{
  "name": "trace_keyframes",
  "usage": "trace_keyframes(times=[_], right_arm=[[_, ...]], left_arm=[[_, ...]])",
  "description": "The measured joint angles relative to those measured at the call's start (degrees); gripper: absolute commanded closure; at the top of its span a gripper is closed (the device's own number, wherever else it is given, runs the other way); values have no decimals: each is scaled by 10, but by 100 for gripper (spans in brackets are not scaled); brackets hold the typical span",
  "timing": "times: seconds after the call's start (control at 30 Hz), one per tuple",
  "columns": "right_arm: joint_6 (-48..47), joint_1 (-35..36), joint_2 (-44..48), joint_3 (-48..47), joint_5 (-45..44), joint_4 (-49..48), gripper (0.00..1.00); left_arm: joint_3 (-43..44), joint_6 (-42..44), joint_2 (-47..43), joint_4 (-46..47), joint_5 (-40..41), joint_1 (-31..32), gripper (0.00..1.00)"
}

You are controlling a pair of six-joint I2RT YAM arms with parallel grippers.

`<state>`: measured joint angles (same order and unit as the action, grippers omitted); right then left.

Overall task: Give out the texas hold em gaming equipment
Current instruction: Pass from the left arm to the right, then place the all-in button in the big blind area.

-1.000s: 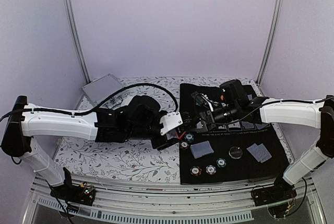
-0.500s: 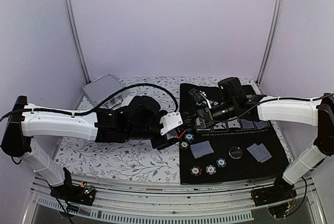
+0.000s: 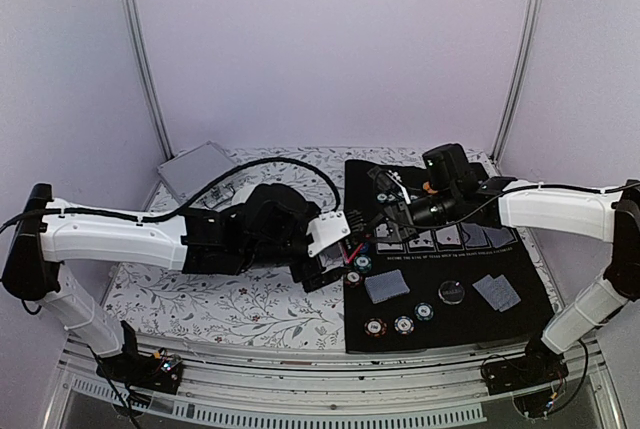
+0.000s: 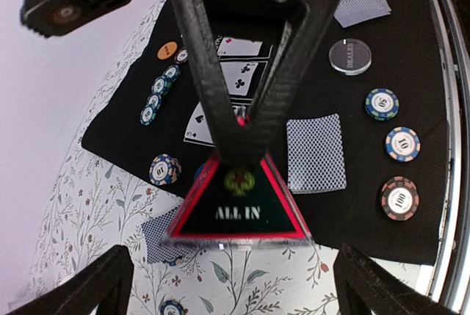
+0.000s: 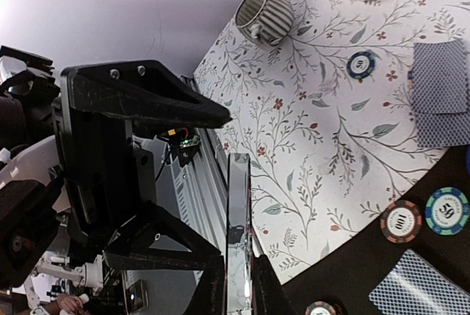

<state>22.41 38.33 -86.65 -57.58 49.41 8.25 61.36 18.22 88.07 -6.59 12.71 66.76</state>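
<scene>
Right gripper [image 5: 239, 274], jaws pinched almost together, holds a flat triangular black plaque [image 4: 236, 208], red-edged and lettered ALL IN, by its tip above the left border of the black felt mat [image 4: 367, 175], where the felt meets the floral tablecloth [image 4: 95, 205]. Left gripper [image 4: 233, 260] stands spread to its widest, one finger on each side of the plaque's broad base, gripping nothing.

Seen from the left wrist, the plaque's long axis runs from 12 o'clock, where the right fingers clamp the tip, down to 6 o'clock, where the base hangs between the open left fingers. From the right wrist the same piece shows edge-on, a thin pale strip rising toward 12 o'clock out of the pinch. Overhead, the right arm reaches in from 3 o'clock and the left from 9 o'clock, meeting at the mat's edge.

The right arm appears to carry the plaque alone. Free felt lies toward 3 o'clock of it in the left wrist view, past a blue-backed playing card [image 4: 316, 153], with three striped poker chips [image 4: 403, 144] and a clear round dealer disc [image 4: 349, 56] beyond. The base sits between the left fingers, so a sideways pull risks clipping one. Drawing it out tip-first along its own axis looks safer.
</scene>
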Motion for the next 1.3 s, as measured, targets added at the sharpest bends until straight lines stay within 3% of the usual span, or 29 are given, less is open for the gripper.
trace_keyframes(times=[0.13, 0.4, 0.6, 0.83, 1.0, 1.3], right_arm=[[-14, -56, 13, 0, -8, 21, 98], [-30, -273, 49, 9, -47, 29, 98], [-3, -356, -16, 0, -81, -31, 98], [107, -384, -213, -73, -72, -117, 98], [154, -370, -278, -100, -71, -132, 98], [190, -359, -339, -186, -94, -151, 98]], left_arm=[[-2, -20, 0, 6, 20, 0, 2], [-13, -69, -37, -16, 46, -7, 2], [-13, -104, -79, -55, 48, -68, 2], [-52, -118, -107, -69, 61, -127, 2], [-117, -117, -137, -50, 56, -142, 2], [-157, -106, -143, -14, 42, -198, 2]])
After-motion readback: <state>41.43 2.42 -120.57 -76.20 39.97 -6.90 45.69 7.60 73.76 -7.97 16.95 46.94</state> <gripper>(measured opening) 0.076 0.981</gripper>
